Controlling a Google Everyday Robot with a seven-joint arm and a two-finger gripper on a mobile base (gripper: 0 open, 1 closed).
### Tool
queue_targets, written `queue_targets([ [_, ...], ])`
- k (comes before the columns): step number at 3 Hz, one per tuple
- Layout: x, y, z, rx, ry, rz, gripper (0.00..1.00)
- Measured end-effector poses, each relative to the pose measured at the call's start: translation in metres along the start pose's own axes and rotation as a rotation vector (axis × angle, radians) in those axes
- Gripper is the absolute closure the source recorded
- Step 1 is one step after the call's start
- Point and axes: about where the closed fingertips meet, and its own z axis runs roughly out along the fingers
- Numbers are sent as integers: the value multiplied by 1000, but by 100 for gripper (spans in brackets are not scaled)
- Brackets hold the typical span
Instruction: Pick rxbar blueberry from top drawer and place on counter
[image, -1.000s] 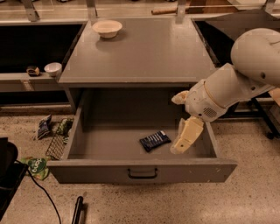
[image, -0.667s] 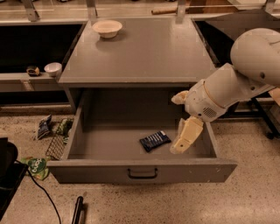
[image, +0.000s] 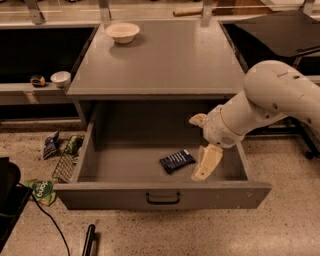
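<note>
The top drawer (image: 162, 194) is pulled fully out of the grey cabinet. The rxbar blueberry (image: 177, 161), a dark blue flat bar with pale text, lies on the drawer floor, right of centre. My gripper (image: 202, 142) hangs inside the drawer on its right side, just right of the bar. It is open and empty, with one cream finger (image: 207, 162) low beside the bar and the other up near the cabinet's opening. The counter (image: 160, 57) is the grey cabinet top behind the drawer.
A pale bowl (image: 122, 32) stands at the counter's back left. A small white cup (image: 60, 78) sits on a low shelf at the left. Wrappers and a wire rack (image: 62, 160) lie on the speckled floor left of the drawer. A dark table (image: 280, 30) is at the right.
My arm has lowered a little and shifted left, bringing the lower finger closer to the bar. The bar and the drawer have not moved.
</note>
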Motion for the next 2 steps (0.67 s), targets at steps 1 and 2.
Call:
queue_targets([
  [1, 12, -17, 26, -18, -16, -39, 0],
  [2, 36, -50, 72, -53, -20, -58, 0],
])
